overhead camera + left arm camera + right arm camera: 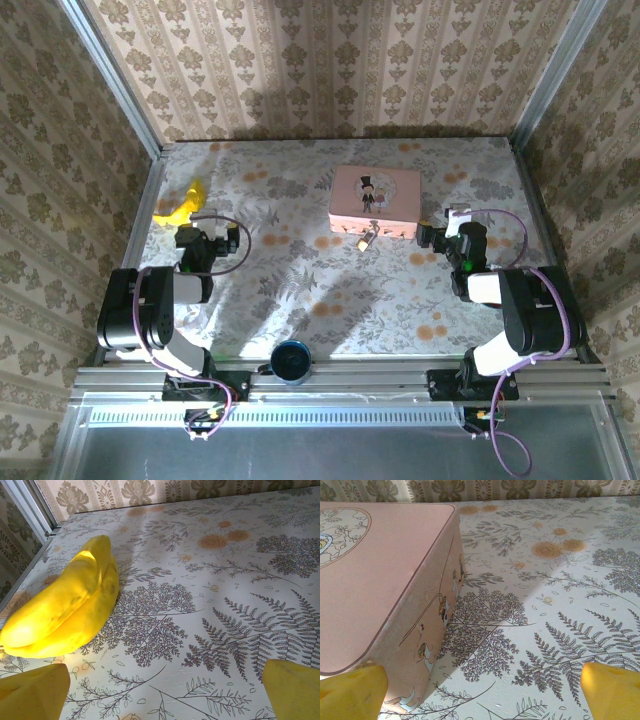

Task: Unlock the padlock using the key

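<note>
A tiny brass-coloured padlock (366, 238) hangs from the clasp on the front of the pink picture box (375, 200). I cannot tell the key apart from it at this size. My left gripper (191, 232) rests at the left side, open, its yellow fingertips (35, 692) spread wide over bare tablecloth with nothing between them. My right gripper (447, 232) sits at the right side beside the box's right end, open too. In the right wrist view the box (375, 575) stands just ahead of the left fingertip (351, 692).
A yellow banana (181, 205) lies ahead and left of the left gripper, large in the left wrist view (65, 607). A dark round cup (292, 360) stands at the near edge between the arm bases. Wallpapered walls and metal rails (135, 210) enclose the table.
</note>
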